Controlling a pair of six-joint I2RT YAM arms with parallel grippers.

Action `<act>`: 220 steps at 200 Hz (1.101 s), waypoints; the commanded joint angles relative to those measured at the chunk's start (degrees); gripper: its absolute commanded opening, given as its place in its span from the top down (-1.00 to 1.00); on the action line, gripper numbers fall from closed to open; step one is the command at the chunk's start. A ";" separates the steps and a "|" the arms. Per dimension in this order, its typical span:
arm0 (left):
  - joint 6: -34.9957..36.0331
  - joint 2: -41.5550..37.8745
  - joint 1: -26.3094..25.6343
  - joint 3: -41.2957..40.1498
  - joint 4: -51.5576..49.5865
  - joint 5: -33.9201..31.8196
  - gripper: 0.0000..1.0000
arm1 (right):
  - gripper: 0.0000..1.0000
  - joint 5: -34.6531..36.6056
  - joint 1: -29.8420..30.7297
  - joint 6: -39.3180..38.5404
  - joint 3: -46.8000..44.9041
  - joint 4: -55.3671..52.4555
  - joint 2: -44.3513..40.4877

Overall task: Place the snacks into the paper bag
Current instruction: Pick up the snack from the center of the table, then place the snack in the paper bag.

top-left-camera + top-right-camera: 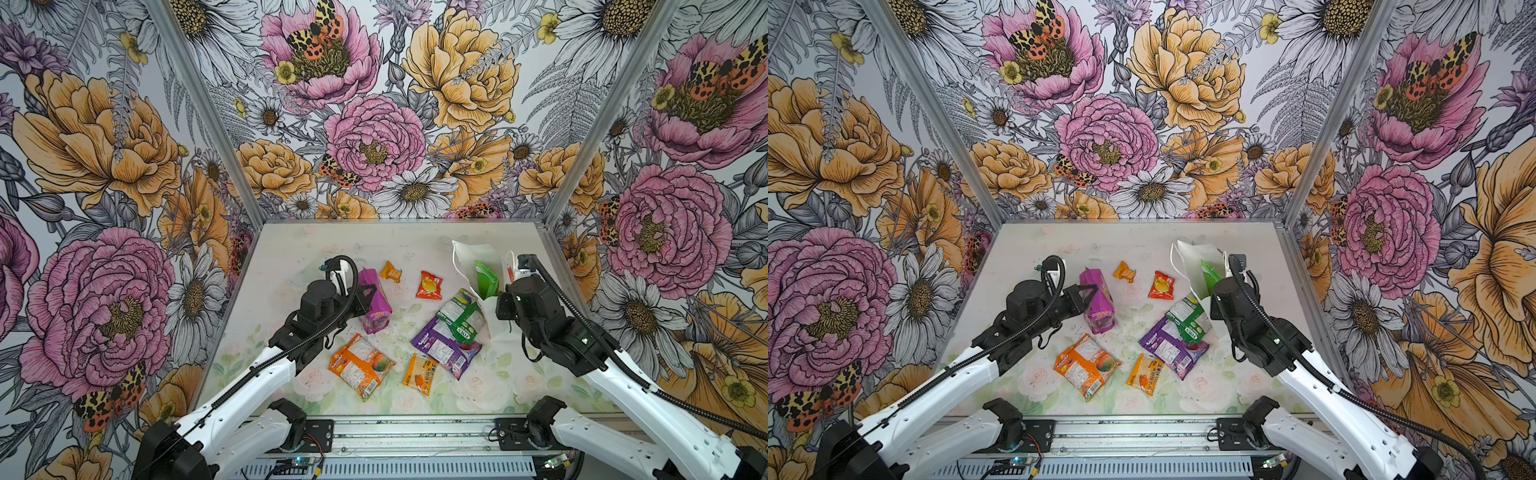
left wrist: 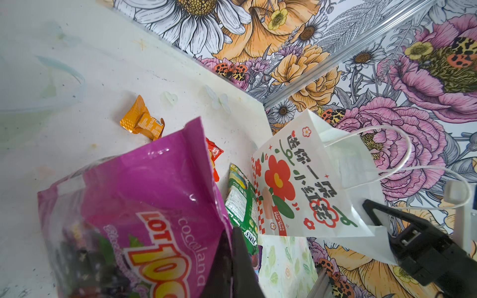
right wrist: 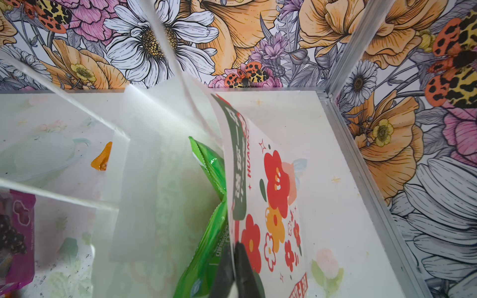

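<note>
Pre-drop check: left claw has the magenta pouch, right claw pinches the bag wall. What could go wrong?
1. The green chip bag takes up part of the paper bag, so the magenta pouch in the left claw may snag on the rim.
2. The right claw pinches one wall only; a push could tip or crumple the bag.

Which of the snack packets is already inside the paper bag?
The bright green packet: it stands in the open mouth of the white paper bag, while every other packet is outside it.
</note>
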 commanded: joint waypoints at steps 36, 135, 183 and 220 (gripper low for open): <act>5.30 -2.40 -0.34 17.40 -5.21 -1.49 1.00 | 1.00 -4.27 1.40 -1.56 5.18 0.13 3.95; 6.40 6.33 -7.08 37.09 -8.19 -1.49 1.00 | 1.00 -6.64 1.86 -1.57 9.82 -0.04 8.54; 7.47 13.68 -13.02 44.09 -5.64 -1.41 1.00 | 1.00 -5.61 1.89 -0.21 9.21 0.04 8.15; 5.33 18.14 -16.38 44.76 -1.28 -1.33 1.00 | 1.00 -4.62 1.85 0.41 8.09 0.48 5.32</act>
